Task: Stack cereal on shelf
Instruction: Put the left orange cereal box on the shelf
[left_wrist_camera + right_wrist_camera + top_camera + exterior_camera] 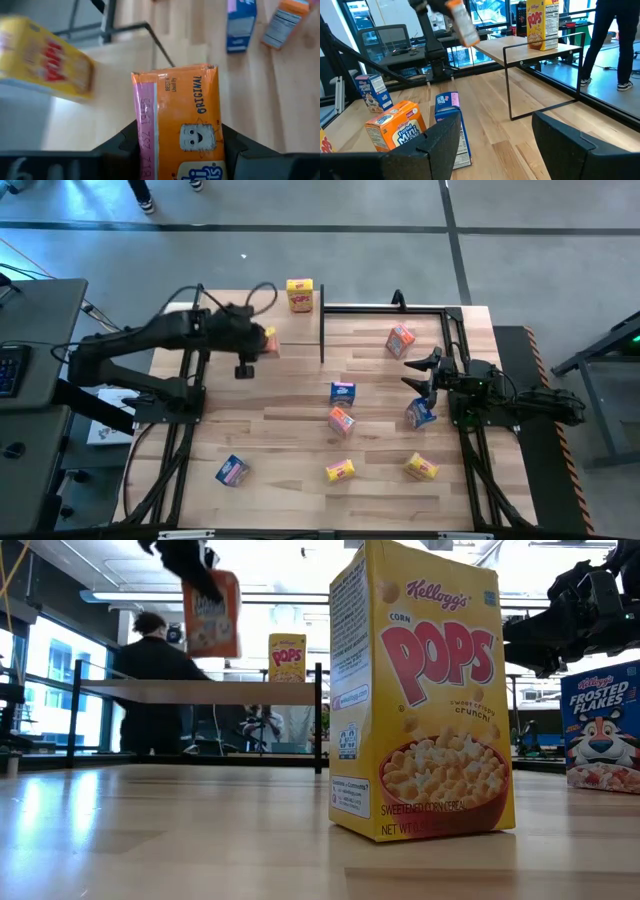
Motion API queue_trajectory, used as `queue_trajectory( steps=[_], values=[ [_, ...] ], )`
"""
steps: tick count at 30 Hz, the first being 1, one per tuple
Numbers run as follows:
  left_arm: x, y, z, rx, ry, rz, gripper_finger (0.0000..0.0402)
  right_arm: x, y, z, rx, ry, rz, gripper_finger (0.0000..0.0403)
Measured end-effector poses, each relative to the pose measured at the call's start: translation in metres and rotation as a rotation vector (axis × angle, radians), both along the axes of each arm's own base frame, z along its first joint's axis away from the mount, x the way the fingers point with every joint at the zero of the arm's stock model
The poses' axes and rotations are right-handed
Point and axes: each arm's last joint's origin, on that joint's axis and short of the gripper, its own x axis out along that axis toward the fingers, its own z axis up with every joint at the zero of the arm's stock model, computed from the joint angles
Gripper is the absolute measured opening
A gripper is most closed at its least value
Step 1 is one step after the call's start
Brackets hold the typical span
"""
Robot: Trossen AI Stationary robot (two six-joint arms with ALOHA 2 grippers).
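Note:
My left gripper is shut on an orange cereal box and holds it in the air above the shelf, a raised light-wood board on black posts at the table's far left. A yellow cereal box stands upright on the shelf's far right corner. My right gripper waits open at the table's right side, with a blue box just near of it and nothing between its fingers. Several more cereal boxes lie loose on the tabletop. My left gripper pinches the orange box's near end between its two fingers, one on each side. The fingers slant downward from the left. The box's free end points away from the gripper. In the low view the box hangs tilted, clear of the shelf board.
Loose boxes on the table: orange, blue, orange, blue, blue, yellow, yellow. A black post stands at the shelf's right end. A person stands beyond the far edge.

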Motion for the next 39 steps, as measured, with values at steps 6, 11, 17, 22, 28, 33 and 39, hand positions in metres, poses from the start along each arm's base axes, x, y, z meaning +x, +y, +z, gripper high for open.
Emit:
queue_trajectory(
  steps=[6, 11, 17, 22, 28, 33, 39],
  values=[
    [-0.013, 0.026, 0.03, 0.123, -0.033, 0.026, 0.014, 0.0, 0.0, 0.0, 0.0, 0.0, 0.0, 0.0238],
    [-0.024, 0.05, 0.039, 0.172, -0.034, 0.059, 0.014, 0.0, 0.0, 0.0, 0.0, 0.0, 0.0, 0.0238],
    [-0.034, 0.081, 0.041, 0.216, -0.054, 0.068, 0.014, 0.0, 0.0, 0.0, 0.0, 0.0, 0.0, 0.0238],
    [-0.035, 0.108, 0.029, 0.161, -0.024, 0.079, 0.014, 0.0, 0.0, 0.0, 0.0, 0.0, 0.0, 0.0238],
    [-0.033, 0.133, 0.014, 0.12, 0.008, 0.041, 0.014, 0.0, 0.0, 0.0, 0.0, 0.0, 0.0, 0.0238],
    [-0.033, 0.149, 0.008, 0.119, -0.01, 0.018, 0.014, 0.0, 0.0, 0.0, 0.0, 0.0, 0.0, 0.0238],
    [-0.039, 0.166, 0.001, 0.064, -0.043, 0.023, 0.014, 0.0, 0.0, 0.0, 0.0, 0.0, 0.0, 0.0238]
  ],
)
